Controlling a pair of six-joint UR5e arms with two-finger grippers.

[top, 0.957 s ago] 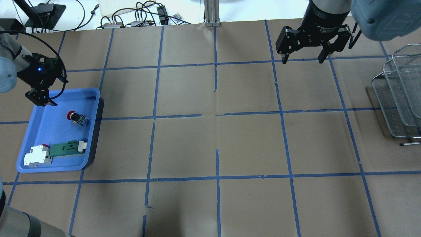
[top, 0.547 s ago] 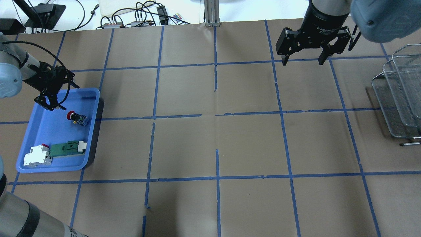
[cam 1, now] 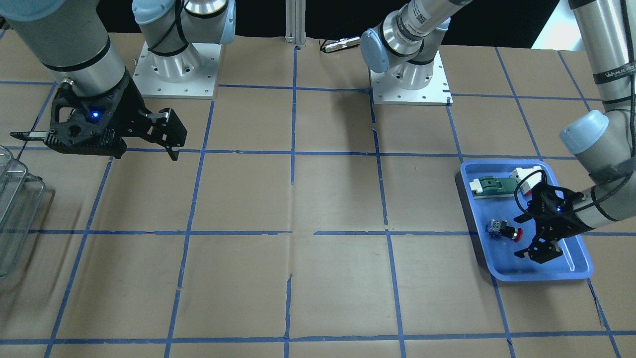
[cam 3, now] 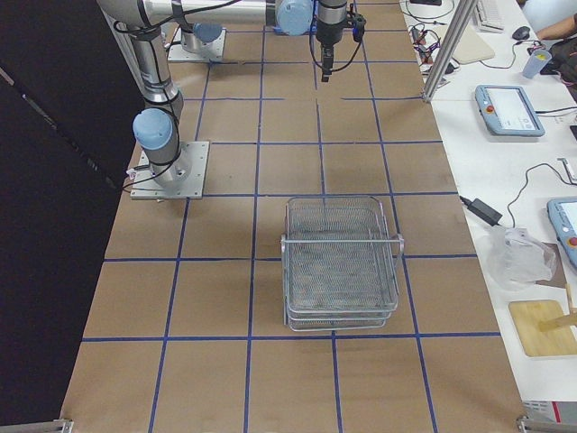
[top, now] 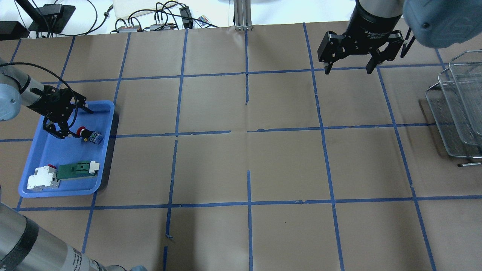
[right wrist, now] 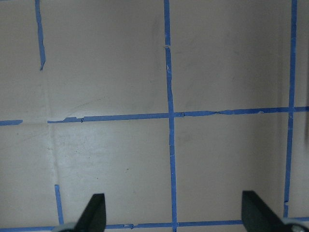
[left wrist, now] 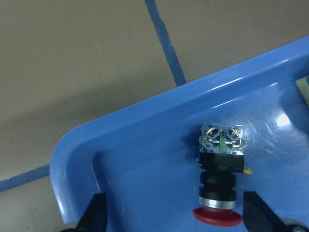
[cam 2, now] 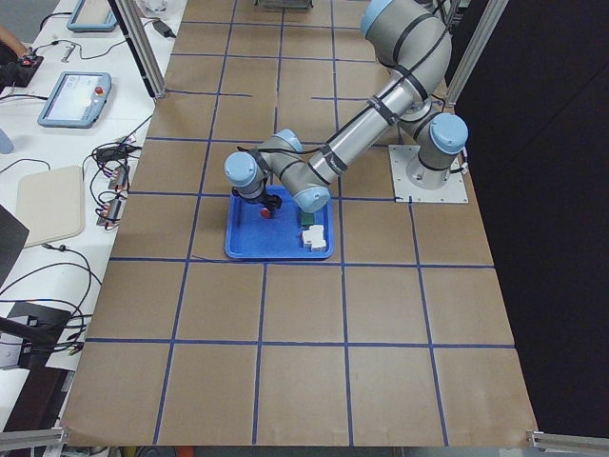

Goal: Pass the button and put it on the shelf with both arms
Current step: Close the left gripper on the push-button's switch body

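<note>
The button [left wrist: 219, 186] is found in the blue tray [left wrist: 145, 164], just ahead of the released left jaws; the right jaws are released too. It is judged light and rigid; its black neck should be gripped.

Only one piece of lettering comes through: white capitals running up a dark band [cam 1: 616, 75] on the left arm [cam 1: 608, 49] in the front-facing view, starting "WANJE", the last letters too soft to call. From overhead there is a line of small white print on the black wrist collar [top: 371, 34] of the right arm [top: 376, 13], too fine to read. A printed patch [top: 81, 260] low on the left arm is just as unreadable, and the code-like sticker [cam 1: 421, 9] near the top of the front-facing view shows only a speckle.
</note>
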